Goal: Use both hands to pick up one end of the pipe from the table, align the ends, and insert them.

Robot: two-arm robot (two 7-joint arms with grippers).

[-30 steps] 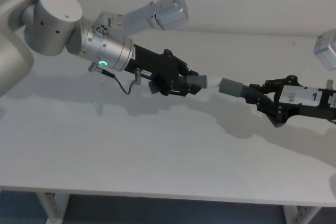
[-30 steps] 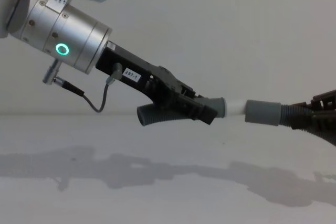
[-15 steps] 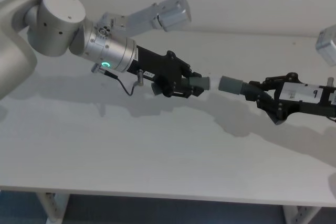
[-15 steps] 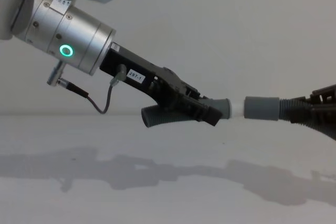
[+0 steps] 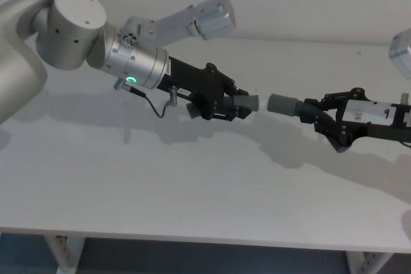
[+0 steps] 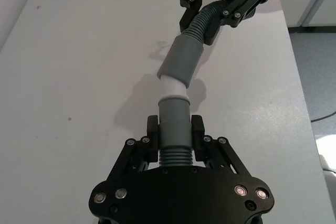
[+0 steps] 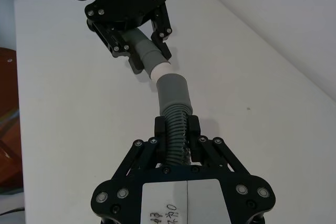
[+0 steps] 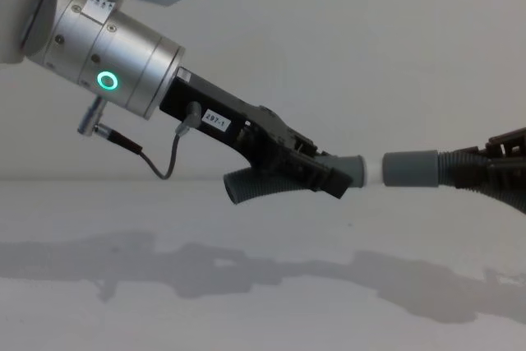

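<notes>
Facing pipe ends above bare table

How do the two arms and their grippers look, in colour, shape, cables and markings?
The left gripper is black, with two linkage fingers, on a silver cylindrical wrist bearing a glowing green ring, a thin grey cable and a small white label. The right gripper is likewise black, with a white label carrying handwriting.

Lab: bare white table, blank wall
</notes>
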